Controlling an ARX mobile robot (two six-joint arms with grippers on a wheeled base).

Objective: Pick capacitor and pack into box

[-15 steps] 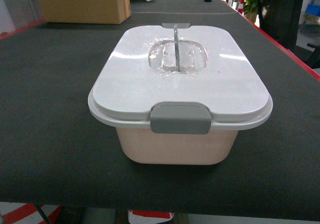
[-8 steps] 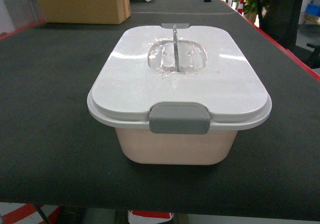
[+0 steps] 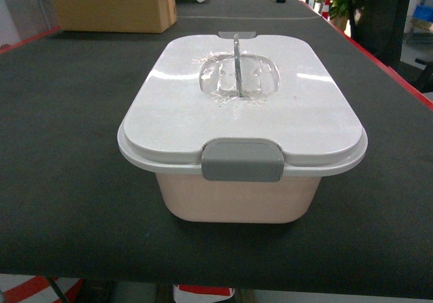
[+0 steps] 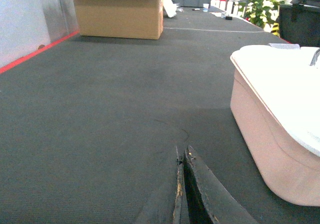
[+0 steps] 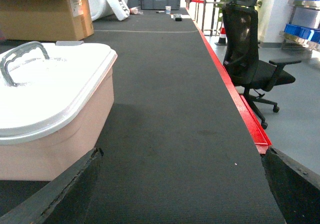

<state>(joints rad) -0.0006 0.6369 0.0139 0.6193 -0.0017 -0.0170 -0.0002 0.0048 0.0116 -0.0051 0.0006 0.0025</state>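
Grey felt table (image 3: 67,181) beneath lidded box (image 3: 237,201).

The right tool (image 5: 182,194) shows only as two dark, worn fingers (image 5: 60,191) at the bottom corners, spread wide apart with bare table (image 5: 170,109) between them. Just left of it stands the pale pink box (image 5: 75,119), its white lid (image 5: 50,89) on and the grey handle (image 5: 20,59) raised upright. Farther back on the left sits a brown cardboard carton (image 5: 45,14), and off the table's red right edge a black office chair (image 5: 250,59) stands on the floor near blue bins (image 5: 306,14) on a shelf.
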